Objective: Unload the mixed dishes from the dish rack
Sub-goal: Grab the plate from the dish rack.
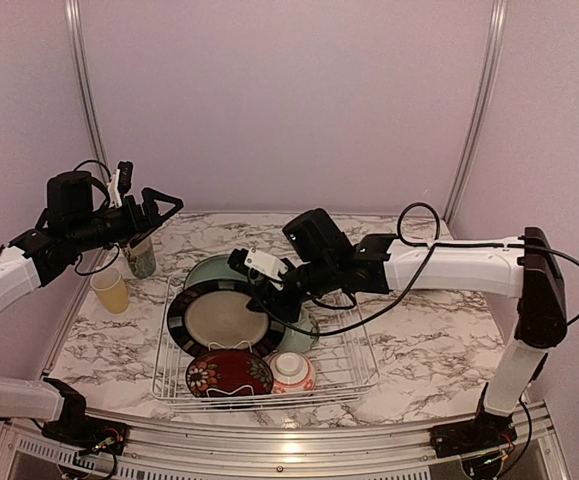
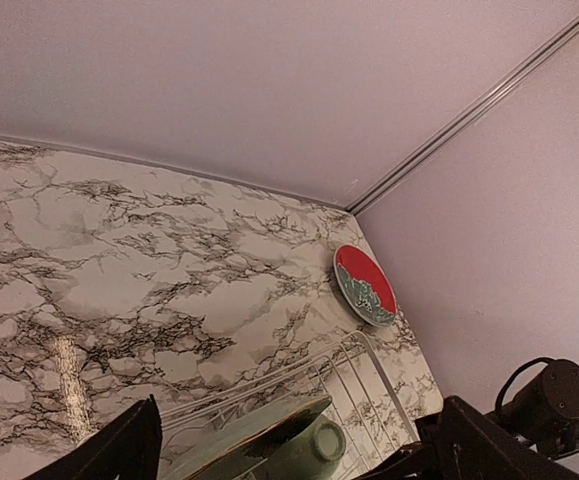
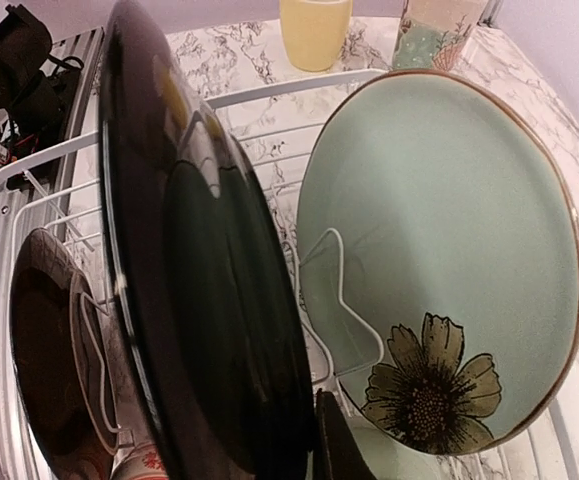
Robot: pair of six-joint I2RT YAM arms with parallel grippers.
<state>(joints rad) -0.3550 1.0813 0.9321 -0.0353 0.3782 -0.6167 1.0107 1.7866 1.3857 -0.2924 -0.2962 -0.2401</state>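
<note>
The white wire dish rack (image 1: 361, 372) holds an upright black-rimmed cream plate (image 1: 214, 318) and behind it a teal-floral plate (image 1: 207, 268). It also holds a dark red floral plate (image 1: 229, 372), a red-striped white bowl (image 1: 291, 370) and a pale green bowl (image 1: 301, 335). My right gripper (image 1: 266, 293) is shut on the black-rimmed plate's right rim. In the right wrist view one finger (image 3: 341, 445) presses the plate's dark back (image 3: 209, 300), and the other finger is hidden. My left gripper (image 1: 154, 205) hangs open and empty above the table's left side. A red plate (image 2: 365, 285) lies on the table.
A yellow cup (image 1: 110, 290) and a patterned tall cup (image 1: 141, 255) stand on the marble table (image 1: 439, 340) left of the rack. The teal-floral plate (image 3: 439, 260) leans close behind the gripped plate, with a wire divider (image 3: 344, 290) between them. Walls enclose the back and sides.
</note>
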